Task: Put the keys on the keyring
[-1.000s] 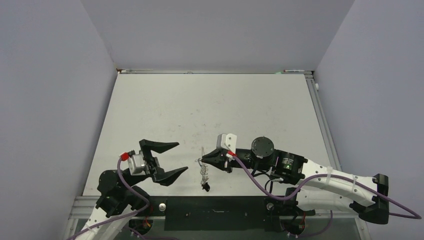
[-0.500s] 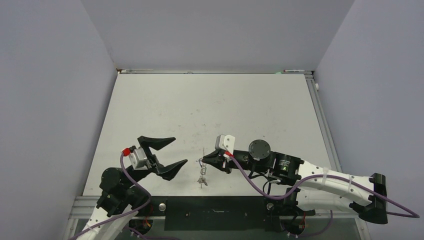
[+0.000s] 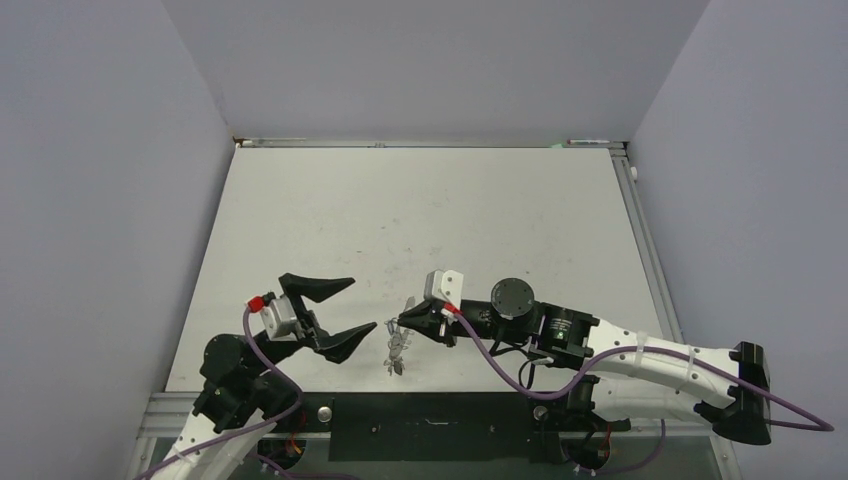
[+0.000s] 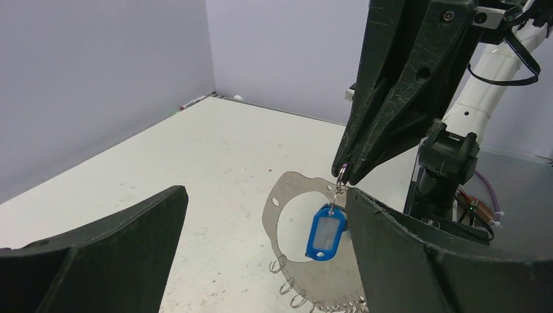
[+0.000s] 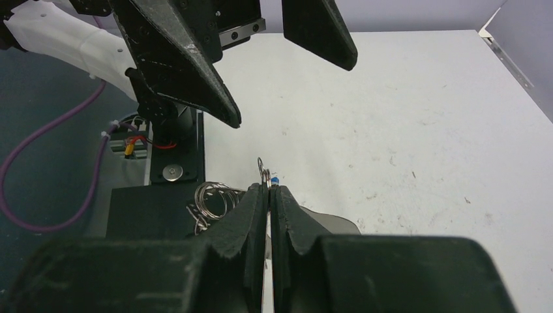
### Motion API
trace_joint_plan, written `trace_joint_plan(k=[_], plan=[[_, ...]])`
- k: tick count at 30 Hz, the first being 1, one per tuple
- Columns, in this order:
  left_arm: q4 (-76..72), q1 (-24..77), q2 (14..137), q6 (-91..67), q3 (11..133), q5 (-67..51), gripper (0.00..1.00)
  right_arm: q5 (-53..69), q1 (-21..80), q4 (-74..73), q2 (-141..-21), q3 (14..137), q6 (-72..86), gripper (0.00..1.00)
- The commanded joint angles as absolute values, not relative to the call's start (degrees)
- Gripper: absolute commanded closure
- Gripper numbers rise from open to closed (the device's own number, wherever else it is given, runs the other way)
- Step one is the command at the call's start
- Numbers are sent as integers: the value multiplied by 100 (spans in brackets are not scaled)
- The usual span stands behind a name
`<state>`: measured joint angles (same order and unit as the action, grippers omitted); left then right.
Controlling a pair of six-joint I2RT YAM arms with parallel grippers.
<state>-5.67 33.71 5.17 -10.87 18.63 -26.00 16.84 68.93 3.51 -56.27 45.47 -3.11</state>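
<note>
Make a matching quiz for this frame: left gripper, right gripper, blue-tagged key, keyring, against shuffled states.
Things:
1. left gripper
2. right gripper
3. blue-tagged key
4. keyring

States:
A. hangs just under the tips of the shut gripper
B. open, holding nothing
C. grey plate with a wide hole
D. shut, pinching the keyring at its edge

Pairs: 1-B, 2-D, 3-A, 4-C
</note>
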Motion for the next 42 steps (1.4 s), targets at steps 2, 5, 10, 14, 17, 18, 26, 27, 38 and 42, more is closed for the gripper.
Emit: trace_joint_plan(k=[2,5,10,14,17,18,26,27,38,42], plan=[[-766,3393,714,-1116,2007,-2874,11,1970,6855,1054,-5548,4624,-440,95],[-953,3363,841,-1161,1991,-3102,13,2052,6850,1054,-5426,4557,-401,95],[-1261,3349,826,-1328,1922,-3541,17,2432,6855,1330,-5378,4377,-193,95],[-1899,3356,701,-1771,1655,-3996,21,2672,6853,1359,-5568,4461,-20,95],[-2044,3381,737,-1823,1626,-4033,32,2710,6859,1518,-5513,4344,0,95],[-2112,3390,777,-1846,1626,-4081,36,2696,6864,1569,-5480,4304,133,95],[-2360,3427,943,-2046,1597,-4386,55,2754,6861,1573,-5395,4354,211,95],[-2424,3425,948,-2086,1584,-4420,57,2734,6864,1566,-5404,4378,199,95],[-2626,3507,1140,-2241,1529,-4569,57,2580,6873,1772,-5463,4471,183,95],[-2417,3507,1156,-2131,1578,-4490,58,2538,6872,1793,-5476,4529,180,95]])
